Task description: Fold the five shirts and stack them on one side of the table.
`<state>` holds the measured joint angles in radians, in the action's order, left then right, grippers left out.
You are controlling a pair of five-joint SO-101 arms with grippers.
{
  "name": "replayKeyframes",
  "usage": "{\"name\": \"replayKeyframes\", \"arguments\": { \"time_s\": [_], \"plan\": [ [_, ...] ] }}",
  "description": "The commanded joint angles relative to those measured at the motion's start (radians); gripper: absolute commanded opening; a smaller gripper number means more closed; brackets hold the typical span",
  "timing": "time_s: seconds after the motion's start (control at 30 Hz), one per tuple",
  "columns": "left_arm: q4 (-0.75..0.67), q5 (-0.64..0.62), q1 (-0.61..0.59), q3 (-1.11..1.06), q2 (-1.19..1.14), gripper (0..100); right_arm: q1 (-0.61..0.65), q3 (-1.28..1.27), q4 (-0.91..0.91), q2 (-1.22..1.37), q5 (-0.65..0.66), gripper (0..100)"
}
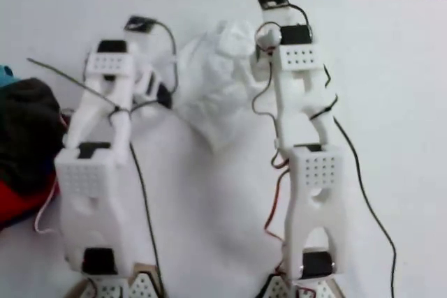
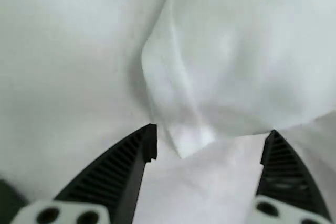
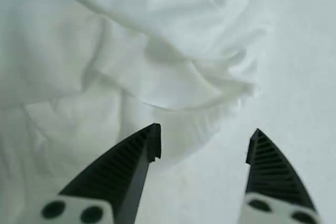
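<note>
Two claws stand spread, one at each side of the crumpled white shirt [image 1: 216, 92], which lies far-middle on the table [image 1: 391, 68], its long axis running far to near. The left gripper [image 2: 212, 140] has a fold between its jaws. The right gripper [image 3: 206, 135] stops just short of the hem, so the left seems nearer for pinching.

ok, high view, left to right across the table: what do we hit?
pile of dark and red clothes → one arm → crumpled white shirt → the other arm → black cable
</note>
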<state>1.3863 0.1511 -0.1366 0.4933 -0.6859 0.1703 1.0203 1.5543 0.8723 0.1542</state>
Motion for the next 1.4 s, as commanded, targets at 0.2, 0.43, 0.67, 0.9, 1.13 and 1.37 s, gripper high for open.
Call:
{"name": "replayKeyframes", "arguments": {
  "time_s": [0.2,0.43,0.67,0.9,1.13,1.37],
  "plan": [
    [0.043,0.155,-0.049,0.067,-0.041,33,-0.007,0.046,0.025,-0.019,-0.006,26.5],
    [0.017,0.166,-0.049,0.125,-0.157,33,-0.008,0.048,0.05,-0.019,-0.006,26.5],
    [0.048,0.161,-0.063,0.271,-0.229,2,-0.007,0.048,0.067,-0.019,-0.006,26.5],
    [0.212,0.163,-0.072,0.424,-0.224,2,-0.007,0.048,0.058,-0.01,-0.014,26.5],
    [0.405,0.178,-0.126,0.584,-0.137,2,-0.007,0.048,0.025,-0.018,-0.014,26.5],
    [0.404,0.244,-0.186,0.196,0.347,2,-0.004,0.048,-0.004,-0.019,-0.014,26.7]
  ]
}}
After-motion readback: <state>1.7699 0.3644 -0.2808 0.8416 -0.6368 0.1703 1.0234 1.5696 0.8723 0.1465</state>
